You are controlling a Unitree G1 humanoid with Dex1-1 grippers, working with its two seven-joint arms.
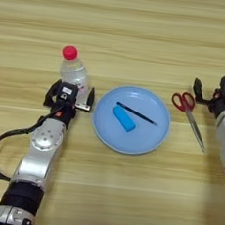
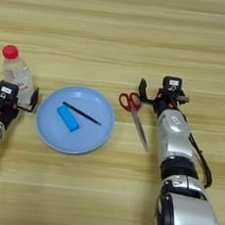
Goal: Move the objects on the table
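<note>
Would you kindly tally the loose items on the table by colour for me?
Blue: 2, the plate and block
Black: 1, the stick
Red-handled: 1, the scissors
Clear with red cap: 1, the bottle
Total: 5

My left gripper (image 1: 70,96) reaches forward with jaws spread wide, my right gripper (image 2: 162,98) likewise extended, its jaws parted.
</note>
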